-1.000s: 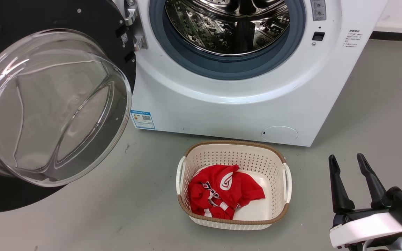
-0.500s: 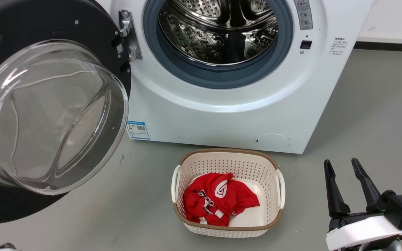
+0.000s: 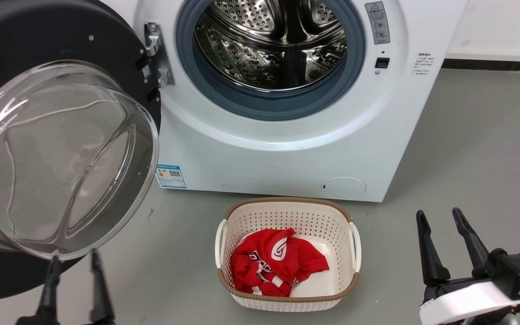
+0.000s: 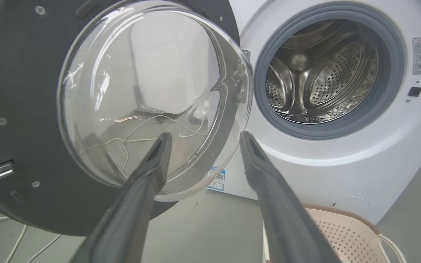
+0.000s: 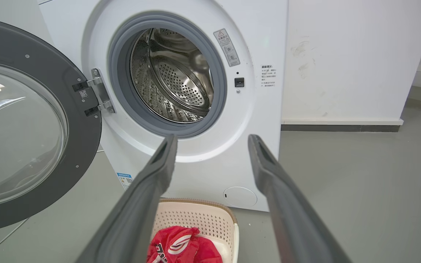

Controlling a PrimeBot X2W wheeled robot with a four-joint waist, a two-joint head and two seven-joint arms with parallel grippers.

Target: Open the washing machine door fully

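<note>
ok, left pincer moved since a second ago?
Yes: the left pincer has come up into frame, tips now at the lower rim of the washing machine door.

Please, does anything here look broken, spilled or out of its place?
Nothing looks damaged or spilled. The washing machine door hangs wide open on its hinge, glass whole. A red garment lies crumpled in the basket. Only small marks: grey scuffs on the wall beside the washing machine, a dark spot on the floor.

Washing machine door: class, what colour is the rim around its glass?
The washing machine door has a black rim, seen best in the left wrist view.
</note>
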